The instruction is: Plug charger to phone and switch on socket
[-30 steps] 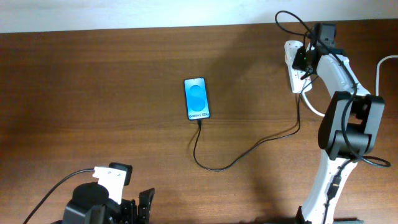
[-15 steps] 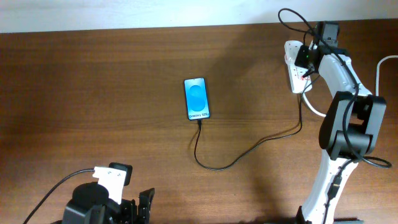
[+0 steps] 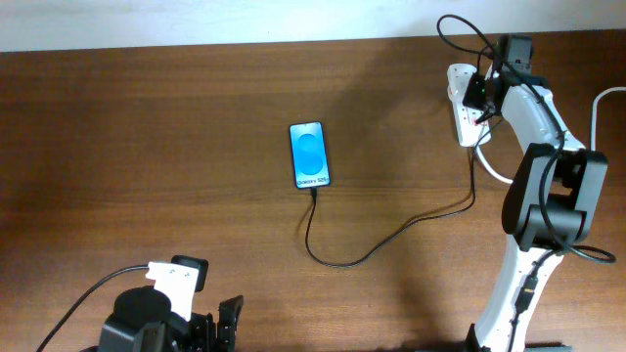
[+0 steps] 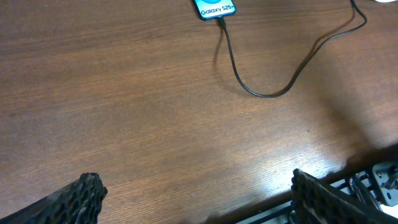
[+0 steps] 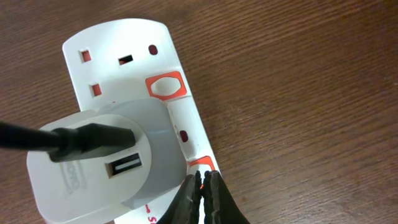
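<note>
The white oblong power strip with red switches (image 5: 118, 43) is seen at the upper right of the overhead frame, near the brown wooden table's (image 3: 147, 147) far edge. The right gripper (image 5: 202, 190), pressed together into one poking tip, is set at the red rocker switch (image 5: 200, 165) beside the white plug adapter (image 5: 93, 168). The thin black charger cable (image 3: 391, 235) is already seated in the blue-screened smartphone (image 3: 309, 154) at centre. The left gripper (image 3: 215, 328) is parked lower left, spread wide, so open wood is left between.
</note>
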`<state>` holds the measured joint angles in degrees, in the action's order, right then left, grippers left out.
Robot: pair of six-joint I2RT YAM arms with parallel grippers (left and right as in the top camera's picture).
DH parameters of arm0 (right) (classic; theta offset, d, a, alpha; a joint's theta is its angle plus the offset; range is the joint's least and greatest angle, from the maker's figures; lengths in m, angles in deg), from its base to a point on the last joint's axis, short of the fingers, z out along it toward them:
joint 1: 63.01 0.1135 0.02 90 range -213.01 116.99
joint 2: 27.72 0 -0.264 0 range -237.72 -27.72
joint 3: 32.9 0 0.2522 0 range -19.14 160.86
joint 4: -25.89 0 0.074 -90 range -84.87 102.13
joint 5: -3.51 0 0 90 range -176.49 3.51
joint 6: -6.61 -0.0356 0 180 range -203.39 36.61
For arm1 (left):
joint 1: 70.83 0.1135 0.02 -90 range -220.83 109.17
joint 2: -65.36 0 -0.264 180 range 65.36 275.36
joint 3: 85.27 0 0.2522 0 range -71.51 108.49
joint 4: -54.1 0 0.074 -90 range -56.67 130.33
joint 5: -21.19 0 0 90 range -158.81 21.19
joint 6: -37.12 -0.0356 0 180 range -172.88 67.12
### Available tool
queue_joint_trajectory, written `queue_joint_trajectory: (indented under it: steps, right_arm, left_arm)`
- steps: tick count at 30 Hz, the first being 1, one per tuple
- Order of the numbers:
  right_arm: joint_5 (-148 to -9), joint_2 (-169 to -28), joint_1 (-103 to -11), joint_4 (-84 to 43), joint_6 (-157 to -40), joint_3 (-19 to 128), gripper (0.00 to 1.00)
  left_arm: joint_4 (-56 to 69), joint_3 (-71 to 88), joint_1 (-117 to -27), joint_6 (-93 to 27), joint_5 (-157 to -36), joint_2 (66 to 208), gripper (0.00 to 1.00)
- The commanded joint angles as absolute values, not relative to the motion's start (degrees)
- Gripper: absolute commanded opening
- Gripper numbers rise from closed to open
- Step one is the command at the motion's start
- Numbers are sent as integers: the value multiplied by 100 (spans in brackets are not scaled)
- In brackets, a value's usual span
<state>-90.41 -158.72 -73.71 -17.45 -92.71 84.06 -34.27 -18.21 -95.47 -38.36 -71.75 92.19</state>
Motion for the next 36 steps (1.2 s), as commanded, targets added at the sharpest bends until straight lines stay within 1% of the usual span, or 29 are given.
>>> queue_joint_trajectory:
  steps: [1,21,29,30,34,36]
  right_arm:
    - [-8733,-16025,-7362,-1706,-9332,8489,4]
    - [-8692,-16215,-7358,-1634,-9435,8491,4]
    - [-8591,-16213,-7354,-1352,-9441,8493,4]
    - [-8602,-16213,-7354,-1308,-9487,8493,4]
    - [-8869,-16213,-7354,-1282,-10390,8493,4]
    - [-8744,-16213,-7347,-1253,-10493,8493,4]
  left_arm:
    - [-3436,-1823,-9560,-3884,-7151,9202,99]
    - [-3436,-1823,-9560,-3886,-7151,9202,99]
    - [-3436,-1823,-9560,-3886,-7151,9202,99]
    - [-3436,-1823,-9560,-3886,-7151,9202,99]
    - [-3436,-1823,-9560,-3884,-7151,9202,99]
    - [-3436,-1823,-9560,-3886,-7151,9202,99]
